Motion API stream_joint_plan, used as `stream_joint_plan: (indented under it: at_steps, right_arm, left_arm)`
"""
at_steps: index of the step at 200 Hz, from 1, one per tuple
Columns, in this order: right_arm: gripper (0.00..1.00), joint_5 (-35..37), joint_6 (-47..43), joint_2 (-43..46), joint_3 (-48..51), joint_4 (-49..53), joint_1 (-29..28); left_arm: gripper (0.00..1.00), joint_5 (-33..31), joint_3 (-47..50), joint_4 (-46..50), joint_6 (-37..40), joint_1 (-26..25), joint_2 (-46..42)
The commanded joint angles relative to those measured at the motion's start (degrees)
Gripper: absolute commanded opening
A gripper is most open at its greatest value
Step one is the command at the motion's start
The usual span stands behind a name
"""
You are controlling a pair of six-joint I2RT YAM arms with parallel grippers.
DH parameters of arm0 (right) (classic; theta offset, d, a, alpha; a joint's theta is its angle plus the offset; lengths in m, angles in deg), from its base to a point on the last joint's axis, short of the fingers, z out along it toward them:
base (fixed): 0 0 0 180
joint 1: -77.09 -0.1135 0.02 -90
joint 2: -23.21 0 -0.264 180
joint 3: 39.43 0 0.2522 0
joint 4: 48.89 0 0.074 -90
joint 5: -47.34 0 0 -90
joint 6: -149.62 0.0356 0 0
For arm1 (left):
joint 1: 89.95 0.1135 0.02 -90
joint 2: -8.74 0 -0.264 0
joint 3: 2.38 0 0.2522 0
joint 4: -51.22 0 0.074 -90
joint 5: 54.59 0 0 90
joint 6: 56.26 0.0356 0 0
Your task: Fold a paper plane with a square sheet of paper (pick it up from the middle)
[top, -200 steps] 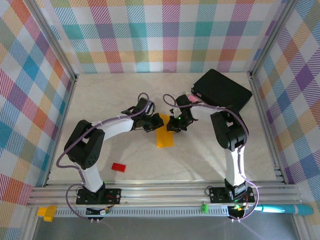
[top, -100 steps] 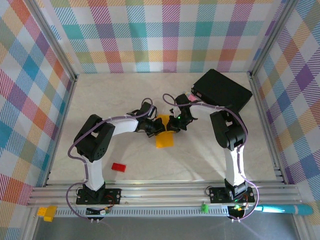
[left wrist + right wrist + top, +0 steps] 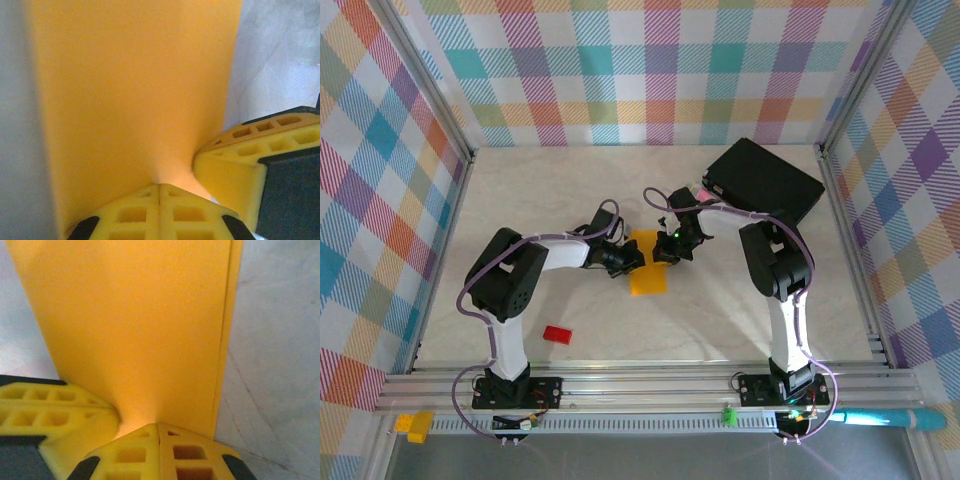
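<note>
Here, one paper sheet [image 3: 648,279], two grippers [image 3: 632,258] [image 3: 662,255] (pinching)

Top external: high behind the arm bases [image 3: 510,388], looking steeply down on the whole desk [image 3: 720,320]. Left and right wrist: extremely close, facing forward-down. All three share the square sheet of paper [image 3: 648,277].

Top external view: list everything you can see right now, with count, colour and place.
sheet of paper: one, orange-yellow, folded into a strip, flat mid-table.
black box: one, black, far right corner.
pink stick: one, pink, at the box's left end.
red block: one, red, near left.
yellow piece, green piece, teal tool: one each, front rail.
table: one, pale marbled.
left gripper: one, yellow pads, shut, tips at the paper's middle.
right gripper: one, yellow pads, shut, tips beside the left's.
</note>
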Motion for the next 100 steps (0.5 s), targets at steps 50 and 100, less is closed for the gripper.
stream_joint_plan:
  at_steps: [50,100]
  right_arm:
    - [0.04,17.11,-1.24,-8.38,5.79,9.58,0.8]
    - [0.04,16.88,-1.08,-8.87,5.17,9.72,0.73]
  left_arm:
    - [0.0,2.59,4.16,4.61,4.0,7.31,-8.26]
    - [0.0,6.02,0.66,-5.8,-2.53,2.06,-2.63]
